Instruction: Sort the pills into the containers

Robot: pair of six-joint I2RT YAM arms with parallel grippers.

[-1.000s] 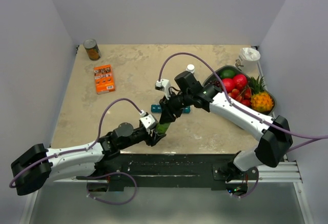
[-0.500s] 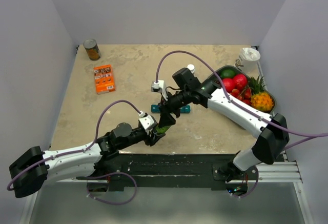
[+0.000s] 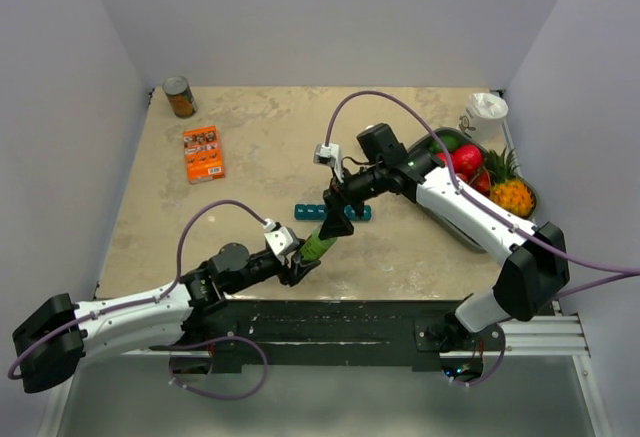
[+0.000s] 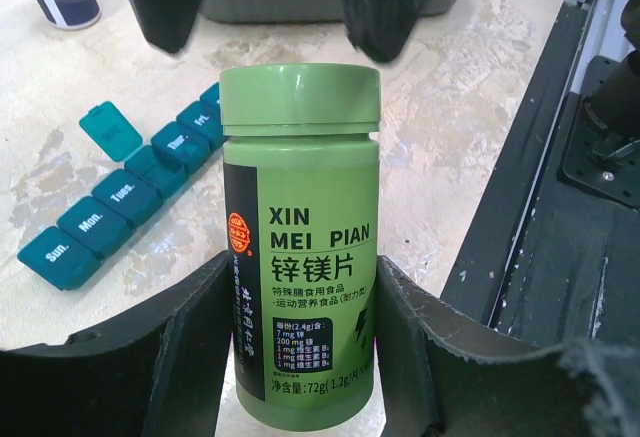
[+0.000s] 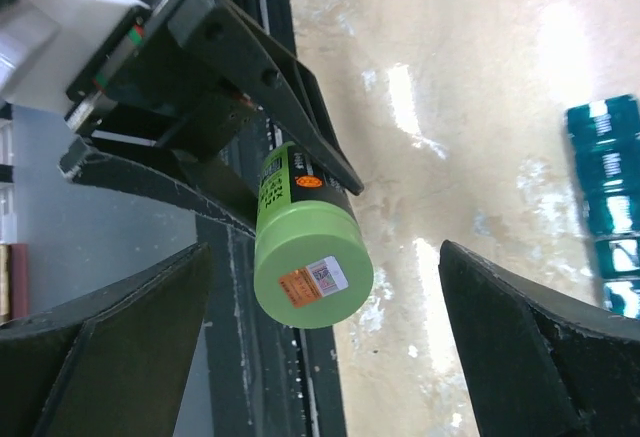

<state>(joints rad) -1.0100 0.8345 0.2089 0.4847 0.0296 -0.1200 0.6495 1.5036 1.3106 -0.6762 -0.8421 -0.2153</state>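
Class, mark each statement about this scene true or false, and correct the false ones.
1. The left claw grips the green plastic bottle. True.
2. The bottle's green cap is off. False: it is on the bottle.
3. The right claw is shut on that cap. False: it is open, its fingers clear of the cap on either side.
4. One lid of the teal plastic pill organiser stands open. True.

The left gripper [image 4: 300,282] is clasping a green plastic capped bottle [image 4: 300,247] centrally; a teal plastic pill organiser [image 4: 125,197] is lying at the centre.
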